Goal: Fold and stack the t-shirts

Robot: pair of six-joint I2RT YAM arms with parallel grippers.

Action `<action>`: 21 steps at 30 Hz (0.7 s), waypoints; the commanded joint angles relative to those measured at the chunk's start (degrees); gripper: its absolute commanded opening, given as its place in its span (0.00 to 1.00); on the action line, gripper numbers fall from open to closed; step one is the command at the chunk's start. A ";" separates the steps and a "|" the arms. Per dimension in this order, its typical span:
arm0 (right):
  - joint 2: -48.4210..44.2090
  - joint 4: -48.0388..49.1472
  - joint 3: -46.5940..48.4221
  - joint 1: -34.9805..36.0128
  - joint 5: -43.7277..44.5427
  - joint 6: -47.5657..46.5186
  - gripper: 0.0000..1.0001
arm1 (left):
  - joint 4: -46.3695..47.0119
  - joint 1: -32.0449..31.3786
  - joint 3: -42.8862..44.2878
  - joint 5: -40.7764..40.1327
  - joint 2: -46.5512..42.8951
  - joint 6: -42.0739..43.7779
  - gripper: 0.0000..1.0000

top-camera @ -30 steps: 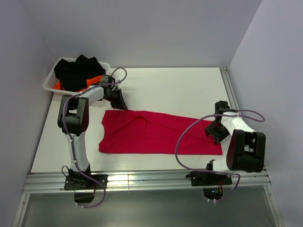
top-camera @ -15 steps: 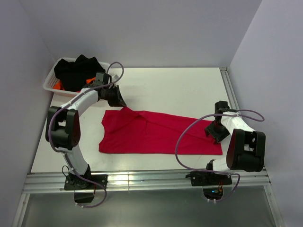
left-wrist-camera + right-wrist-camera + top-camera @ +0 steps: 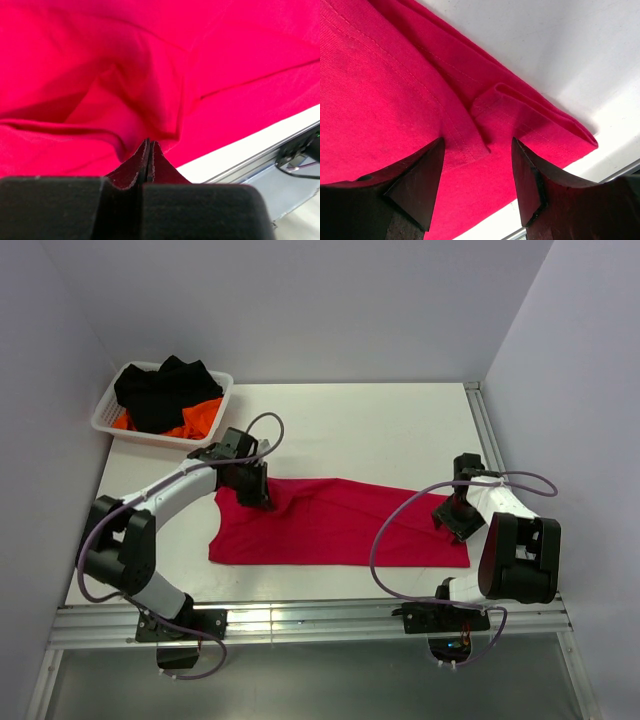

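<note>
Since the earlier frames, the left end effector (image 3: 254,488) has been carried away from the white basket (image 3: 103,421) and inward over the red t-shirt (image 3: 340,525), and the shirt's far left edge has been drawn along with it. In the left wrist view its fingers are pressed together on a tuck of the red cloth. The shirt lies spread lengthways on the counter (image 3: 380,430) just beyond both arm bases, rumpled at its left end under the raised fold. The right end effector (image 3: 458,524) is held with fingers apart astride the doubled hem corner at the shirt's right end; whether the cloth is pressed down there cannot be told. For this fold to be made well, the pinched edge should be kept low and drawn straight across, so that the thin cloth is not bunched. It should be laid flat before it is released, and the right end should be kept anchored so the whole shirt is not dragged.
</note>
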 commanded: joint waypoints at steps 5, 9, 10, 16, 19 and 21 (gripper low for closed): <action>0.46 1.49 -0.14 -0.35 0.54 -0.73 0.65 | -2.45 -3.32 -5.99 -3.75 -5.58 -4.10 0.00; 1.69 1.49 2.40 -0.53 2.21 -1.69 0.73 | -1.58 -5.60 -8.72 -5.51 -2.25 -6.56 0.00; 2.56 1.05 3.37 -0.61 2.47 -2.13 0.77 | -1.14 -6.31 -9.77 -6.55 -1.63 -7.00 0.00; 5.73 -0.27 9.53 -0.79 1.77 -2.22 0.90 | 1.49 -10.44 -11.27 -9.02 4.35 -9.55 0.00; 6.26 -0.88 9.27 -0.79 1.95 -1.70 0.90 | 1.94 -10.62 -10.22 -9.46 6.29 -10.43 0.00; 5.82 -1.58 8.39 -0.79 1.95 -1.43 0.90 | 2.11 -10.71 -9.34 -9.29 6.99 -10.96 0.00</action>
